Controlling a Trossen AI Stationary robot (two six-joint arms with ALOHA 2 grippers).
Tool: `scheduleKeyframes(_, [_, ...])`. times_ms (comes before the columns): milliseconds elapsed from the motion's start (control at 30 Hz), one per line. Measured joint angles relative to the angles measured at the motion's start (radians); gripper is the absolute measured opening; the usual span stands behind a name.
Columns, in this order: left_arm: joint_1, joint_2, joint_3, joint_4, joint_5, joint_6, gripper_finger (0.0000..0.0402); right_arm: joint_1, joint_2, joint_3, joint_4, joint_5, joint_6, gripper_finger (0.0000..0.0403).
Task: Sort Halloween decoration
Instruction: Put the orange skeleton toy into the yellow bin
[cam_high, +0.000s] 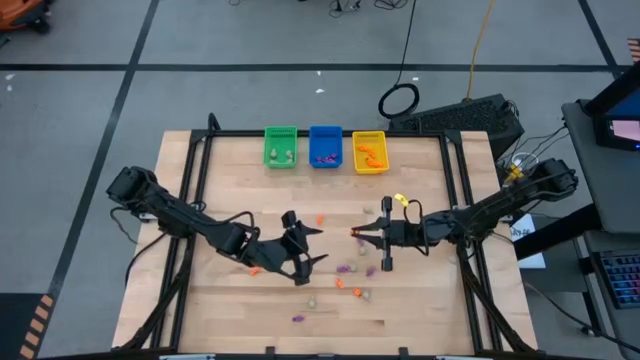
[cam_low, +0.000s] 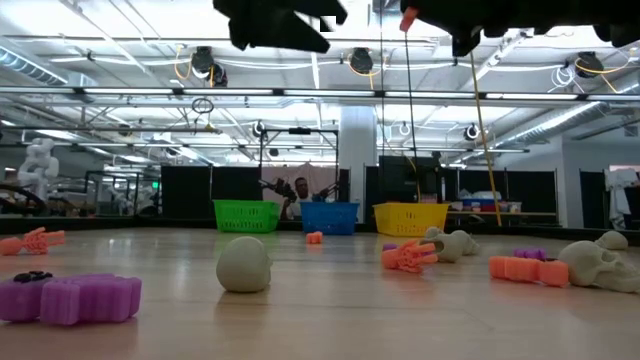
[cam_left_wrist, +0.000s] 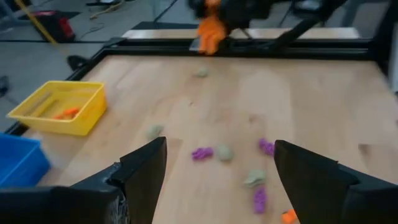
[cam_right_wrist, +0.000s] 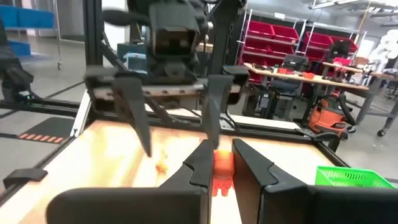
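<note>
The right gripper (cam_right_wrist: 219, 163) pinches an orange trinket (cam_right_wrist: 222, 174), apparently light and rigid, across its narrow body above mid-table, while the left gripper (cam_left_wrist: 214, 168) hovers spread wide.

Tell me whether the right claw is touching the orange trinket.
Touching. The right wrist view shows the right claw shut on the orange trinket, its fingers pressed against both sides.

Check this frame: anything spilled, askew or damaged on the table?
Nothing damaged. Trinkets lie loose across the middle of the table, as unsorted stock would. The green bin, blue bin and yellow bin stand in a straight row. The right gripper holds an orange trinket; the left gripper is open.
</note>
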Motion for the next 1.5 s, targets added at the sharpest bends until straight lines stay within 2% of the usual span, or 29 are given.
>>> scheduleKeyframes(133, [0.001,-0.004,0.0,0.027,0.015,0.028,0.0289,0.0,0.0,0.0,-0.016,0.0,0.0,0.0025])
scheduleKeyframes(267, [0.001,-0.004,0.0,0.026,0.016,0.044,0.0263,0.0,0.0,0.0,-0.02,0.0,0.003,0.0025])
scheduleKeyframes(867, [0.001,-0.005,0.0,0.018,0.017,0.052,0.001,0.003,0.0,0.0,-0.038,0.0,0.11,0.0025])
scheduleKeyframes(1000, [0.001,-0.005,0.0,0.018,0.017,0.053,0.0012,0.004,0.0,0.0,-0.06,0.0,0.047,0.0025])
scheduleKeyframes(1300, [0.003,-0.005,0.0,0.019,0.017,0.046,0.0023,0.004,0.0,0.0,-0.095,0.0,-0.241,0.0025])
scheduleKeyframes(1500, [0.004,-0.005,0.0,0.021,0.017,0.046,0.0023,0.004,0.0,0.0,-0.096,0.001,-0.314,0.0025])
